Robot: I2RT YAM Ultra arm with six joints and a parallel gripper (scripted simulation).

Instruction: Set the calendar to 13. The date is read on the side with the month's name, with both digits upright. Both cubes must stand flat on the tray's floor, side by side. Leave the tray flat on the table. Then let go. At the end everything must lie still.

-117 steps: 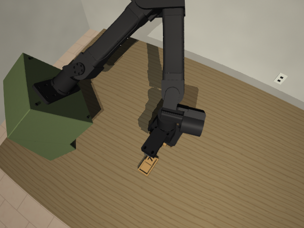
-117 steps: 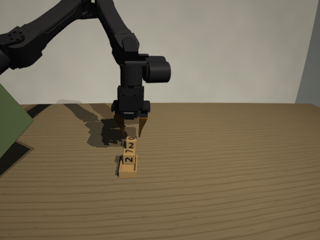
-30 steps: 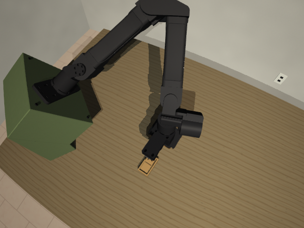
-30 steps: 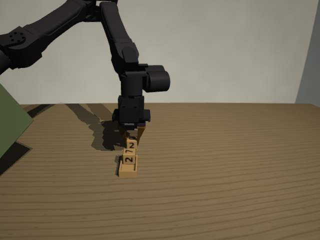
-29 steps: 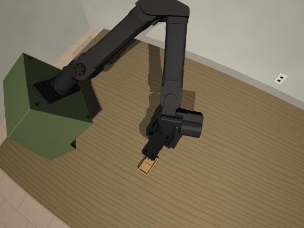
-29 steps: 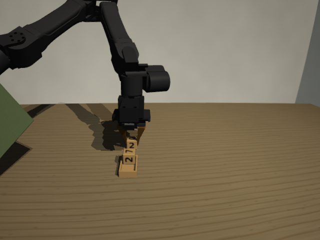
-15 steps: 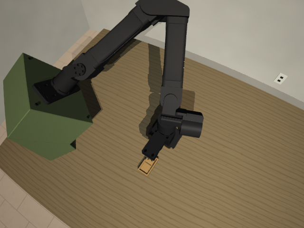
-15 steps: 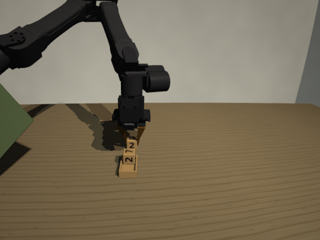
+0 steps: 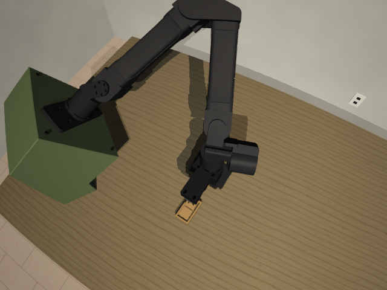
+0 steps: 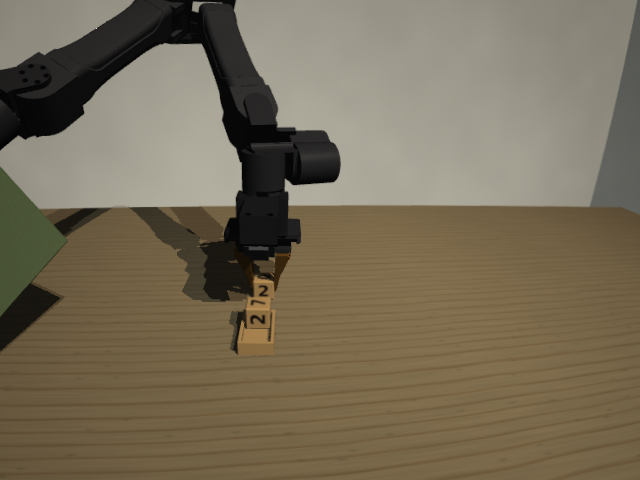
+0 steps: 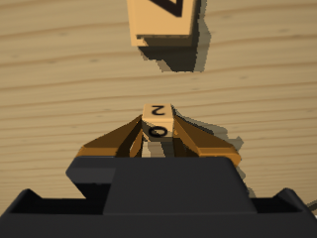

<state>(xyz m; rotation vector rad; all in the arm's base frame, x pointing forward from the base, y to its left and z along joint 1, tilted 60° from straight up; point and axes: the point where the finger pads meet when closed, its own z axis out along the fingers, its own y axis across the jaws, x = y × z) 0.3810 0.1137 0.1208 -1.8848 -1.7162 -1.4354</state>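
The wooden tray point(image 10: 254, 335) lies flat on the table. One cube point(image 10: 258, 317) stands in its far half, with a 2 on the face toward the exterior camera and a 7 on top. The tray's near half is empty. My gripper point(image 10: 263, 276) points down just behind the tray and is shut on the second cube point(image 10: 263, 290), which shows a 2 toward that camera. In the wrist view this held cube point(image 11: 158, 121) sits between the orange fingers, with a 0 on top and the 2 on the side toward the tray. I cannot tell whether it touches the table. In the top view the gripper point(image 9: 191, 194) hides the held cube and part of the cube in the tray point(image 9: 188, 212).
The green base block point(image 9: 59, 137) of the arm stands at the left of the wooden table. The arm's wrist motor point(image 10: 312, 162) sticks out to the right above the tray.
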